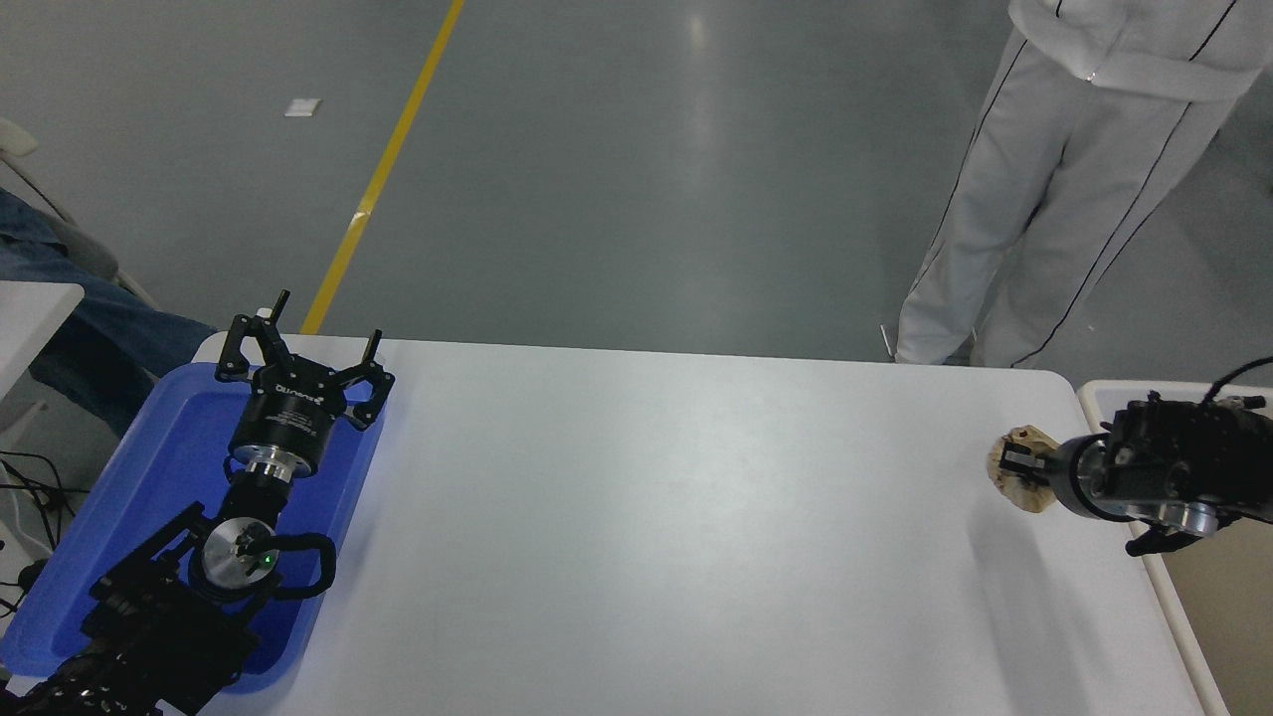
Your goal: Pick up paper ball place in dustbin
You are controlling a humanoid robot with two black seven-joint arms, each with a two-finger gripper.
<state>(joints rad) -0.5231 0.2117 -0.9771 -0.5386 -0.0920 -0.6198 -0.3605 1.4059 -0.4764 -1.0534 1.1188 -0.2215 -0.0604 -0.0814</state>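
The tan, wrinkled paper ball (1018, 467) hangs above the table's right side, with my right gripper (1024, 465) shut on it. The right arm comes in from the right edge, above the rim of the cream dustbin (1094, 398), which stands beside the table's right edge; its inside is mostly covered by the arm. My left gripper (303, 343) is parked open over the blue tray at the far left.
A blue shallow tray (169, 447) lies on the table's left end under the left arm. A person in white trousers (1034, 199) stands past the table's far right corner. The white table (676, 527) spans the middle.
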